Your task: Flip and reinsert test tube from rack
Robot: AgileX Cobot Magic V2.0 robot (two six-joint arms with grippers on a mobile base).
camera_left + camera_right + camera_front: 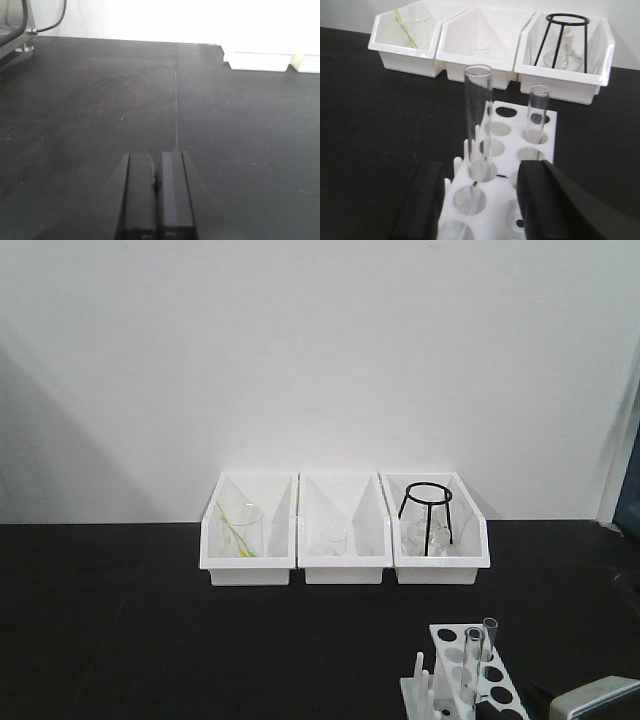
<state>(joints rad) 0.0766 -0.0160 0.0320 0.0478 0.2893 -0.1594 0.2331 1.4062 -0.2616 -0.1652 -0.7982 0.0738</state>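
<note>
R claw [481,200] spread wide astride the rack [512,140], gripping nothing. Tall test tube [478,115] stands upright in its hole, mouth up. L claw [156,185] clenched, empty, over tabletop [75,100]. I'd say pull, flip, reinsert all remain.

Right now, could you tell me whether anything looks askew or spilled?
Nothing stands out. The nearer test tube and the farther test tube both stand upright in the rack, the three bins sit in a row, and no spill shows on the table.
</note>
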